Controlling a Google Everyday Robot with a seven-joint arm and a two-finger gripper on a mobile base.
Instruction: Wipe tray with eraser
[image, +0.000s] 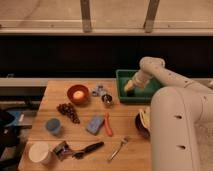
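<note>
One green tray (136, 99) sits at the far right corner of the wooden table (75, 135). The single gripper (129, 88) is down inside the tray near its left wall. Whether it is released or grasping cannot be told, and the eraser cannot be picked out. There are two bowls: an orange one (78, 94) near the far edge and a dark one (140, 125) at the right edge. Between them and the near edge lie one grape bunch (68, 111), one blue cup (52, 125), one white cup (39, 152), one blue-grey sponge (94, 124), one fork (117, 148) and one black-handled utensil (88, 149).
</note>
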